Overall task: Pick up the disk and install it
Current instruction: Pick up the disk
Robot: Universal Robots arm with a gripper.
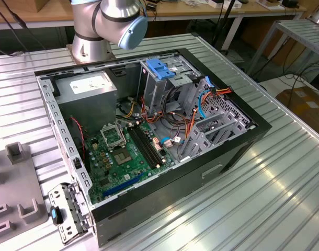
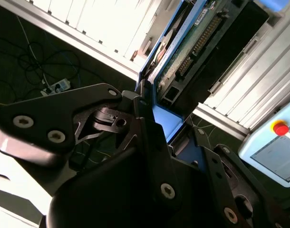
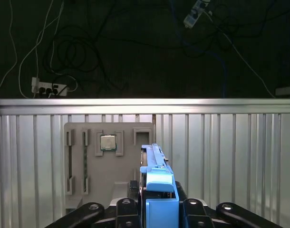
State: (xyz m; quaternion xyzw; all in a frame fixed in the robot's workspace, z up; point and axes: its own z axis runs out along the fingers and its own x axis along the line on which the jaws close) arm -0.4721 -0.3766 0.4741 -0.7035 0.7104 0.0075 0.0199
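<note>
The disk [image 3: 157,178] is edge-on in the first wrist view, its bright blue carrier rising between my two black fingers. My gripper [image 3: 157,199] is shut on it, above the ribbed metal table. In the second wrist view the disk [image 2: 197,42] shows its green circuit-board underside and blue frame, held by the gripper [image 2: 154,121] among the black linkages. The open computer case [image 1: 238,151] lies on the table in the exterior view, with a tall grey drive cage [image 1: 164,86] topped by a light-blue latch plate [image 1: 160,68].
A grey fixture tray [image 3: 107,161] holding a processor chip [image 3: 107,142] lies on the table below the gripper. The arm's base [image 1: 104,29] stands behind the case. Inside are the motherboard [image 1: 123,151], power supply [image 1: 89,89] and loose cables [image 1: 175,130]. Floor cables [image 3: 64,57] lie beyond the table edge.
</note>
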